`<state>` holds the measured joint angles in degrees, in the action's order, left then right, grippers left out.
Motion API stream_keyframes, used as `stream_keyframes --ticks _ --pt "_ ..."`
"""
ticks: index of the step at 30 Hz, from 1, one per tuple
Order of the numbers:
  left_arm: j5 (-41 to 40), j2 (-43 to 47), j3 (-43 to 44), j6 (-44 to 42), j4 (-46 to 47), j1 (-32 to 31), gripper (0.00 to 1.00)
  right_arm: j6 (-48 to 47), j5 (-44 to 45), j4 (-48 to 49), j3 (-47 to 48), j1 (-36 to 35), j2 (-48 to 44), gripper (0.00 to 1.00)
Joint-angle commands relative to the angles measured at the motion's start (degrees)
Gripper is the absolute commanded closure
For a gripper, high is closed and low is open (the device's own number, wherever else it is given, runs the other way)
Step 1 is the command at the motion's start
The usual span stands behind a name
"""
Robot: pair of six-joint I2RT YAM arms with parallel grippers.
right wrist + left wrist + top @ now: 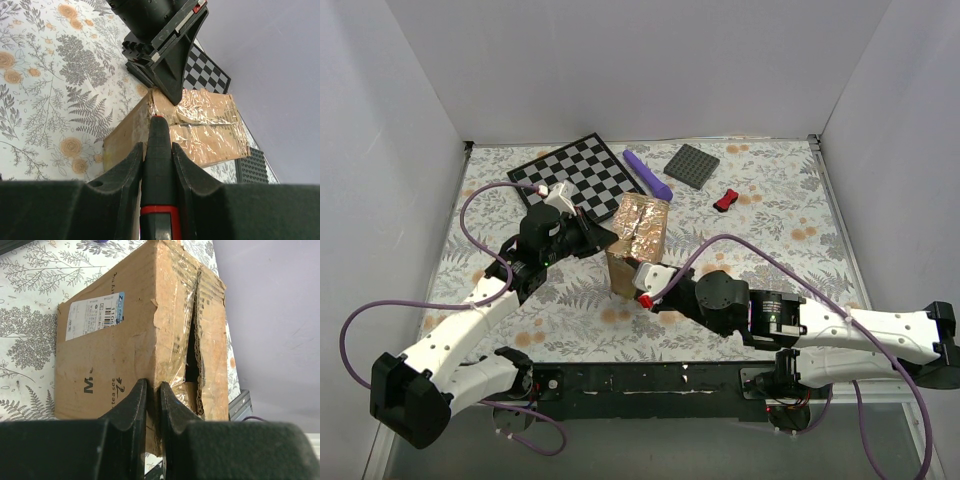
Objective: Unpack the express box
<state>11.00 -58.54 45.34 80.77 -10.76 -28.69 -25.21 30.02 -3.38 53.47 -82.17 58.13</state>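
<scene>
The express box (642,232) stands mid-worktop (780,240) just in front of the chessboard (575,175). The left gripper (152,392) is pressed almost together on a thin cardboard edge by the box's taped top, and the right gripper (156,146) is clamped around a black tool with a red band (159,185) whose tip touches the box's upper corner edge. Because that tip sits right beside the left gripper, a push could skid off the glossy tape and strike its fingers. The pinch is small and on already ragged cardboard, so a hard push may also tear the edge loose or shove and tip the box.
</scene>
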Motion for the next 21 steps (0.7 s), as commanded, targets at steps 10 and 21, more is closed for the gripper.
stream_keyframes --ticks 10,21 --pt "-5.38 1.94 -1.22 -0.7 -3.56 1.09 1.0 2.09 7.33 -14.99 -0.65 0.87 -3.28 0.99" --pt "-5.64 1.42 0.1 -1.93 -4.62 1.09 1.0 -2.47 -2.15 6.45 4.97 0.7 -4.17 0.99"
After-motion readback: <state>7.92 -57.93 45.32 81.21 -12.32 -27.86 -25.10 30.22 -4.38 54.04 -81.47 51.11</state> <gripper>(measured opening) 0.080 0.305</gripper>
